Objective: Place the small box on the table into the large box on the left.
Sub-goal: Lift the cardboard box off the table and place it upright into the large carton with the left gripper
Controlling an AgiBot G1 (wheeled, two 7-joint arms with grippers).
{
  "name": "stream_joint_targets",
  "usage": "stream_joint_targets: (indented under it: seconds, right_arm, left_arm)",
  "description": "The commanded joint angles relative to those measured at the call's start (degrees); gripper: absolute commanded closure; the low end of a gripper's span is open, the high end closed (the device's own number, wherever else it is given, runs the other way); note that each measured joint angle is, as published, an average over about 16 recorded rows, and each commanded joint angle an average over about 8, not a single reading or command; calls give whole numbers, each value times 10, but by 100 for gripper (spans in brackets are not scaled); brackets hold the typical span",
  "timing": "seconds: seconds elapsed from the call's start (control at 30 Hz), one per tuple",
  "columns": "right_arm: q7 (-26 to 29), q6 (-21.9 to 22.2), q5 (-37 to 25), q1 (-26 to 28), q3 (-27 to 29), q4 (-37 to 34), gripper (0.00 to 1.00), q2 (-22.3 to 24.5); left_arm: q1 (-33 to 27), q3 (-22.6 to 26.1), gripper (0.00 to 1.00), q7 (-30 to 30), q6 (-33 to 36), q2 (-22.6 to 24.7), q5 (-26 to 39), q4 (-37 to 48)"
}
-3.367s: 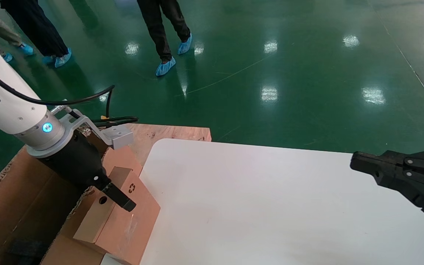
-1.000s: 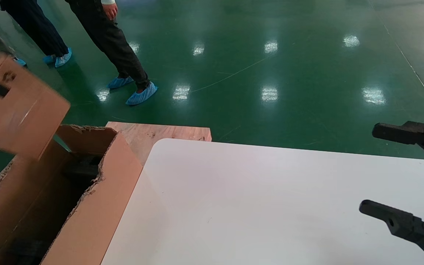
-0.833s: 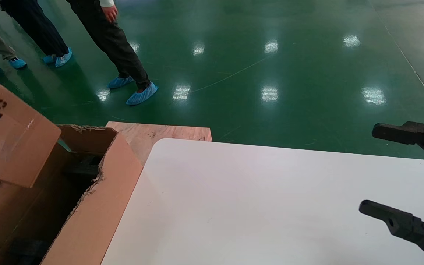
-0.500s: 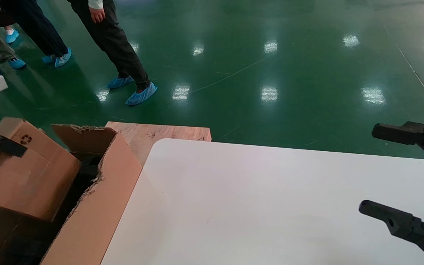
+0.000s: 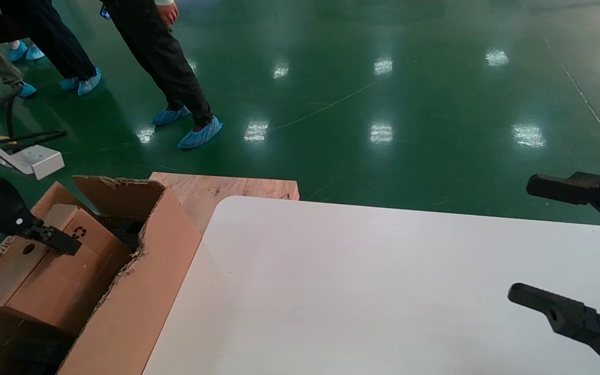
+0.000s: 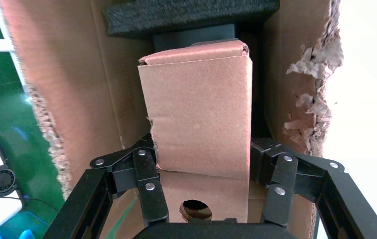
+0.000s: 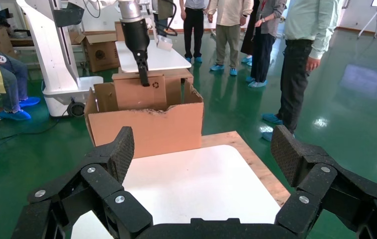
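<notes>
Glossy green floor (image 5: 409, 94) stretches behind a large smooth white tabletop (image 5: 362, 291) with rounded corners, and a bare wooden board (image 5: 227, 188) juts out at its 11 o'clock corner in the head view. At 9 o'clock from the tabletop stands the big brown corrugated carton (image 5: 138, 291) with ragged torn flap edges, black foam (image 6: 186, 15) showing deep inside it. The left gripper (image 6: 201, 174) is over that carton, its black fingers (image 6: 149, 184) clamped on both long sides of the slim pinkish-brown cardboard box (image 6: 199, 119), which sits tilted within the carton's walls, its round hole facing up and its recycling mark on a side face. Whether its lower end rests on anything cannot be told. The right gripper (image 5: 555, 245) hangs at 3 o'clock over the tabletop's edge, spread wide and holding nothing. Several people in blue shoe covers (image 5: 199, 136) stand on the floor at 11 o'clock.
</notes>
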Motion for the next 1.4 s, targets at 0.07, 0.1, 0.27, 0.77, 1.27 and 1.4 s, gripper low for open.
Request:
stream_joint_targets:
  seconds: [0.07,0.1,0.27,0.77,1.27,1.4]
  right_arm:
    - [0,0,0,0,0,0,0,0]
    - [0,0,0,0,0,0,0,0]
    - [0,0,0,0,0,0,0,0]
    - [0,0,0,0,0,0,0,0]
    - [0,0,0,0,0,0,0,0]
    - [0,0,0,0,0,0,0,0]
  left_arm:
    - [19,2,100,4,-11,2,-7,8]
    - [23,3,100,5,-15,2,-8,9]
    - [43,7,100,6,-35,0,-5,13]
    - [96,30,100,13,-101,-13,31,57]
    - [135,38,100,62,-116,-13,25,136]
    - [135,37,100,77,-113,-9,21,160]
